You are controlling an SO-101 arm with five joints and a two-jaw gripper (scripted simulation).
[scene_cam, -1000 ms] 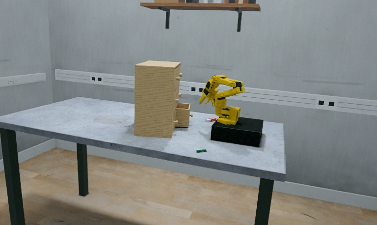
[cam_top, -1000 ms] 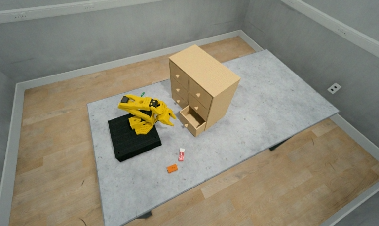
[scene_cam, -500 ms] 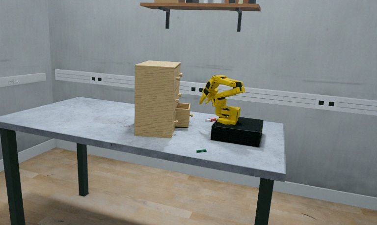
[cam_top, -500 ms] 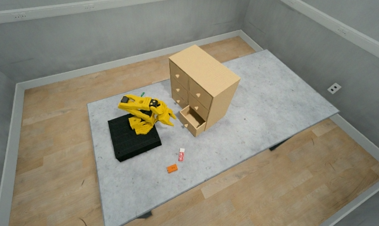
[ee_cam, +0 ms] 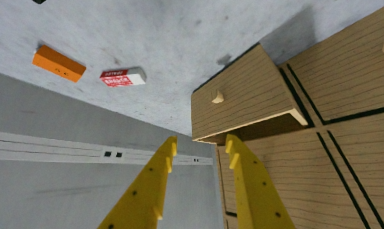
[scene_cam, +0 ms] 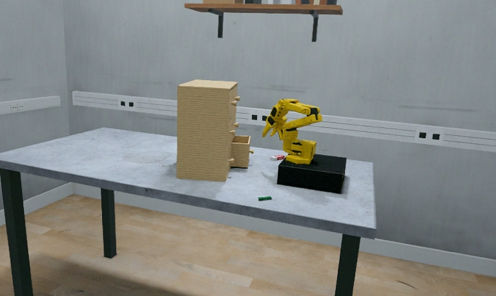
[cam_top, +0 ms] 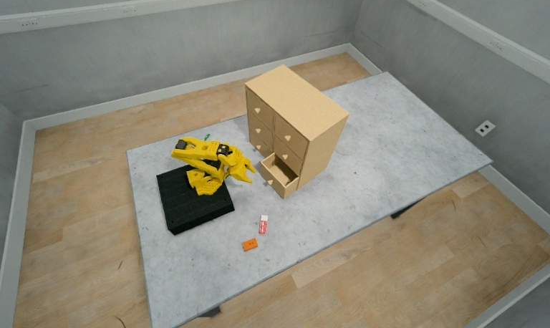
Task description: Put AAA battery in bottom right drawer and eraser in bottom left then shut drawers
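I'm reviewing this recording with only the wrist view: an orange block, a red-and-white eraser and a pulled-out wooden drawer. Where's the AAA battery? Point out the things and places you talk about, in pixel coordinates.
Observer: The small green cylindrical battery [cam_top: 207, 137] [scene_cam: 265, 198] lies on the grey table [cam_top: 344, 187] [scene_cam: 120, 176] [ee_cam: 175, 19], as the exterior view shows.

Operator: Which drawer is out?

Observer: From the top view, the wooden drawer [cam_top: 277, 187] [scene_cam: 241, 156] [ee_cam: 245, 91] is the bottom row's right one, facing the chest.

Operator: Is the hand touching it?

Observer: No. The exterior view shows the yellow hand [cam_top: 253, 176] [scene_cam: 267, 134] [ee_cam: 198, 141] raised, with a sideways gap to the drawer.
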